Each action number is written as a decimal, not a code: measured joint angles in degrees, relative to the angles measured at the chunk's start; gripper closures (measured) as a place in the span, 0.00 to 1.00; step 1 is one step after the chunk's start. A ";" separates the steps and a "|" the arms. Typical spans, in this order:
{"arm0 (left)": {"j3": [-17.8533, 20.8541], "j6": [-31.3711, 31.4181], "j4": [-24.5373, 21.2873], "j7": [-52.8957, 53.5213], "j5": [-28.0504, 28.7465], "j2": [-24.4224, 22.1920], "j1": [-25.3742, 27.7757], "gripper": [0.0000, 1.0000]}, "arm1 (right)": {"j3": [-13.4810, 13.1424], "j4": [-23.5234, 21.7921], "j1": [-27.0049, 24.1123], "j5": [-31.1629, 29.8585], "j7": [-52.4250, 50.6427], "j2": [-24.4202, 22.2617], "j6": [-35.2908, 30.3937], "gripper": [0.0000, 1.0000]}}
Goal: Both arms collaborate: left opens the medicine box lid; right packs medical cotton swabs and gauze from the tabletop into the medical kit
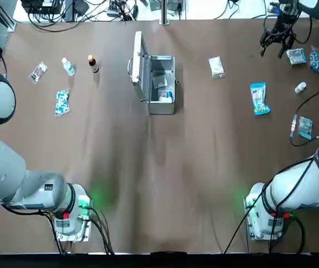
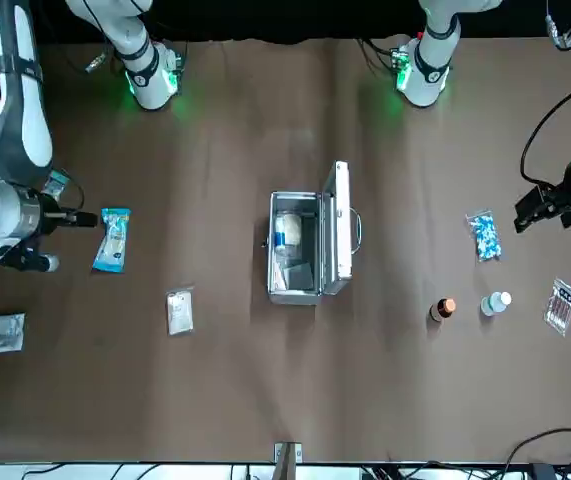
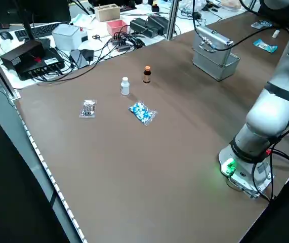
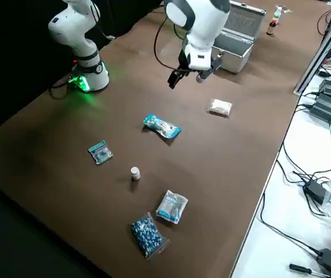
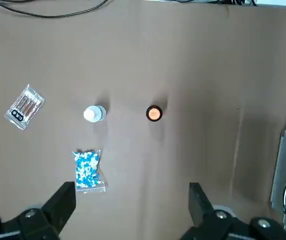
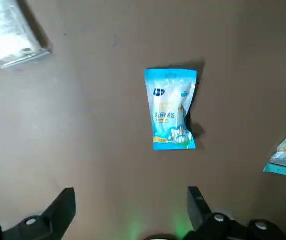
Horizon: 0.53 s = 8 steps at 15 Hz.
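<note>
— Closest to us in the overhead view sit the two arm bases with their green lights. Where do we find the right gripper (image 6: 127, 210)?

— We see it held above the table on the right side, fingers spread wide with nothing between them. Below it lie the medical cotton swabs (image 6: 171, 109), a bright blue packet flat on the brown table (image 1: 204, 167).

— And the gauze (image 1: 217, 67)?

— We find the white packet on the tabletop between the swabs and the medicine box (image 1: 161, 85), apart from both.

— Is the box open?

— Yes. We see the lid (image 1: 139, 65) standing upright on the box's left side, its handle facing outward, and the grey interior exposed with a few items already inside.

— What about the left gripper (image 5: 132, 210)?

— We see it well off to the left, raised above the table, fingers apart and holding nothing. Beneath it lie a blue-and-white speckled packet (image 5: 88, 170), a small white bottle (image 5: 94, 114), a brown bottle (image 5: 154, 113) and a clear packet of swabs (image 5: 24, 107).

— Anything else on the right?

— We spot another speckled packet (image 1: 316, 60), a clear crinkled packet (image 1: 296, 56), a small white bottle (image 1: 300, 87) and a small blue pouch (image 1: 305, 127) near the table's edge.
</note>
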 joint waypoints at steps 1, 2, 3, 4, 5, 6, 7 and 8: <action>-0.01 0.00 0.00 0.00 0.00 0.00 -0.01 0.00 | 0.00 -2.77 -0.44 0.00 0.00 0.00 2.46 0.01; -0.01 0.00 0.00 -0.01 0.00 0.01 -0.01 0.00 | 0.01 -4.21 -0.57 0.00 0.00 0.01 3.86 0.02; 0.00 0.00 0.00 -0.07 0.00 0.04 0.00 0.00 | 0.01 -5.65 -0.74 0.00 0.00 0.03 5.27 0.02; 0.01 0.00 0.00 -0.11 0.00 0.09 0.01 0.00 | 0.01 -6.97 -1.13 -0.01 0.01 0.06 6.55 0.02; 0.01 0.00 0.00 -0.11 0.00 0.12 0.01 0.00 | -0.01 -8.28 -1.78 -0.02 0.01 0.12 7.68 0.04; 0.00 0.00 0.00 -0.11 0.00 0.15 0.00 0.00 | -0.01 -9.62 -2.46 -0.02 0.01 0.21 8.87 0.04; -0.02 0.00 0.00 -0.11 0.00 0.18 -0.01 0.00 | -0.02 -11.18 -3.01 -0.02 -0.01 0.27 10.71 0.05; -0.05 0.00 0.00 -0.11 0.00 0.20 -0.01 0.00 | -0.02 -12.81 -3.30 -0.02 -0.01 0.36 12.93 0.06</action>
